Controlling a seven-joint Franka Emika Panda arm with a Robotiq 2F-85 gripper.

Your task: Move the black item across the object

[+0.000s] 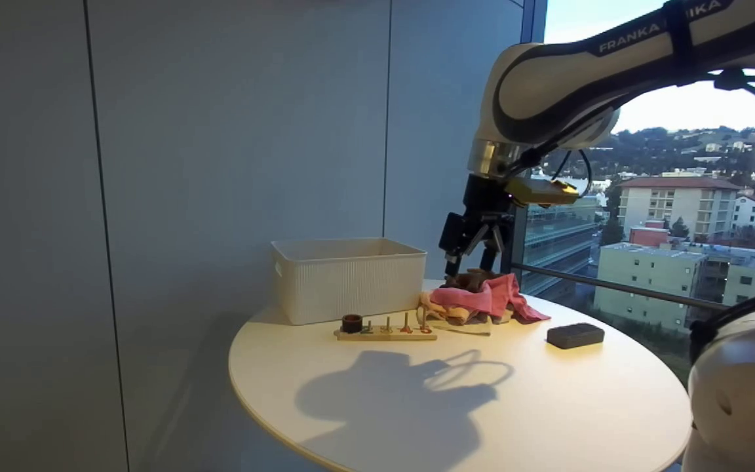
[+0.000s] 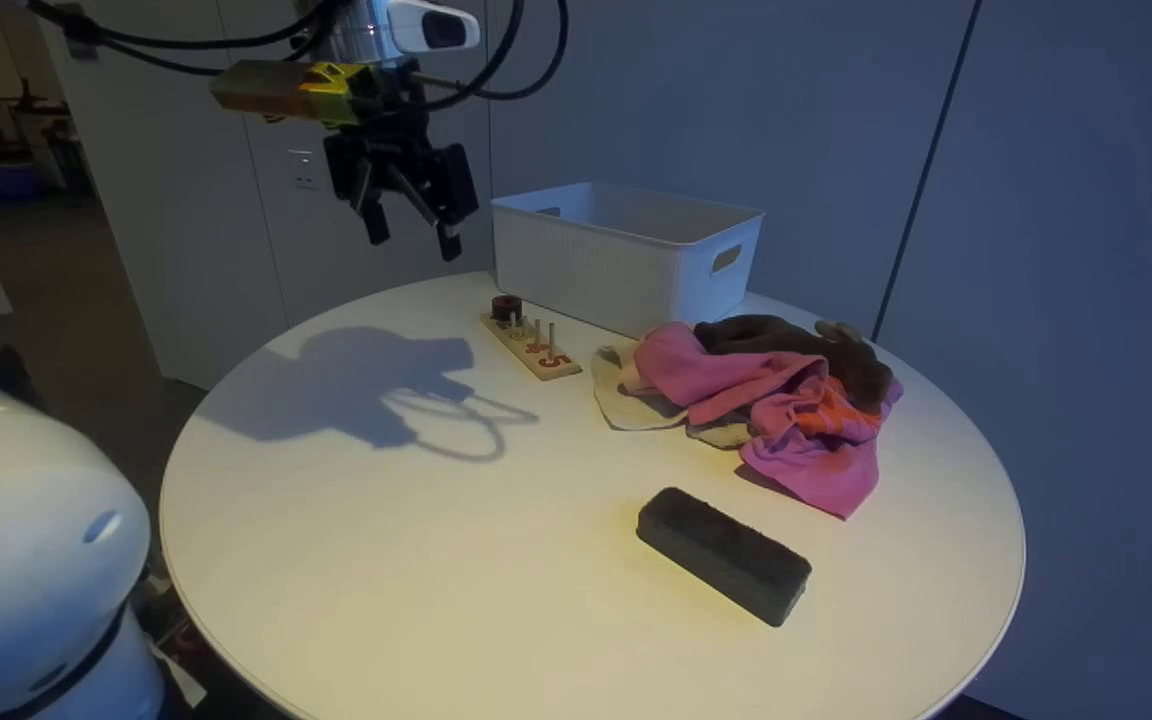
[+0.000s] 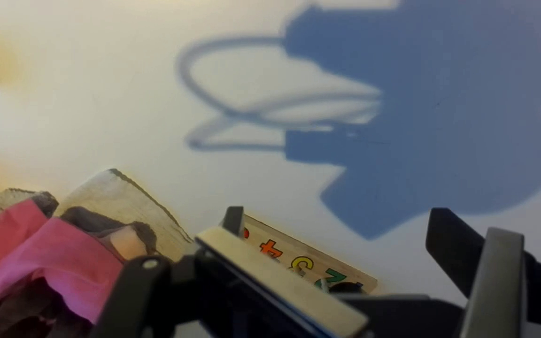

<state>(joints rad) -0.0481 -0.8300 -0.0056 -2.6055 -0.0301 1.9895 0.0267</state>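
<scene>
The black item (image 1: 352, 323), a small dark ring-like piece, sits at one end of the object, a tan wooden strip (image 1: 387, 337) with upright pegs and coloured numbers. Both also show in an exterior view, the black item (image 2: 507, 308) on the far end of the strip (image 2: 524, 352). My gripper (image 2: 414, 240) hangs in the air well above the table, fingers apart and holding nothing. In the wrist view the strip (image 3: 318, 264) appears between the spread fingers of the gripper (image 3: 338, 223); the black item (image 3: 347, 287) is mostly hidden behind the gripper's parts.
A white box (image 2: 586, 265) stands right behind the strip. Beside the strip's other end lies a heap of pink and brown cloths (image 2: 726, 375). A flat black block (image 2: 721, 555) rests nearer the edge of the round white table (image 2: 496, 600).
</scene>
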